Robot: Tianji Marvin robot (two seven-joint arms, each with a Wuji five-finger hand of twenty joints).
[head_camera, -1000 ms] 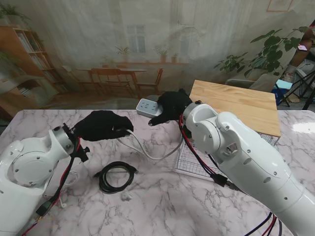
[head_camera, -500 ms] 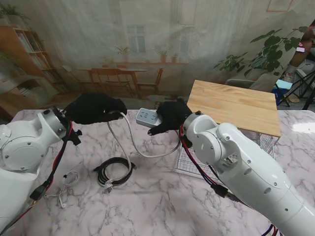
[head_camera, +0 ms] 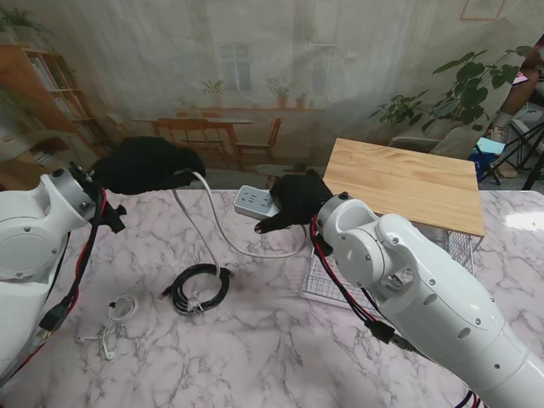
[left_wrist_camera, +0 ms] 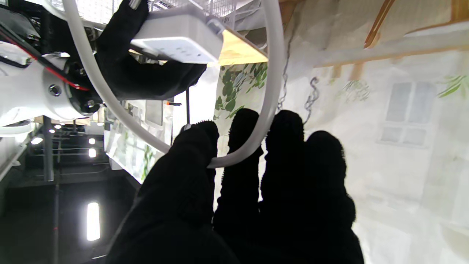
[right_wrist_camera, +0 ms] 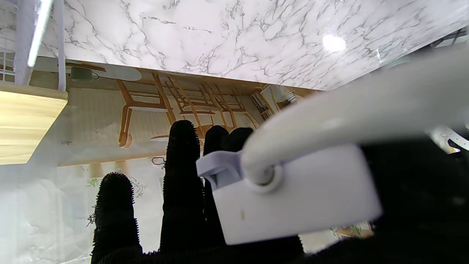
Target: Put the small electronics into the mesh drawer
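Note:
My right hand (head_camera: 297, 200) in its black glove is shut on a white power strip (head_camera: 254, 202), held above the table's far middle. The same strip (right_wrist_camera: 293, 203) fills the right wrist view, cord end toward the camera. Its white cord (head_camera: 212, 223) loops across to my left hand (head_camera: 144, 165), which is raised at the left and shut on the cord (left_wrist_camera: 256, 146), pinched between thumb and fingers. The wire mesh drawer (head_camera: 327, 280) lies open on the table under my right arm, mostly hidden by it.
A coiled black cable (head_camera: 200, 289) lies on the marble table (head_camera: 272, 357) near the middle. White earphones (head_camera: 115, 319) lie nearer to me at the left. A wooden top (head_camera: 408, 183) covers the drawer unit at the right.
My left hand has lifted up and to the left, pulling the white cord higher off the table. The right hand with the power strip has hardly moved.

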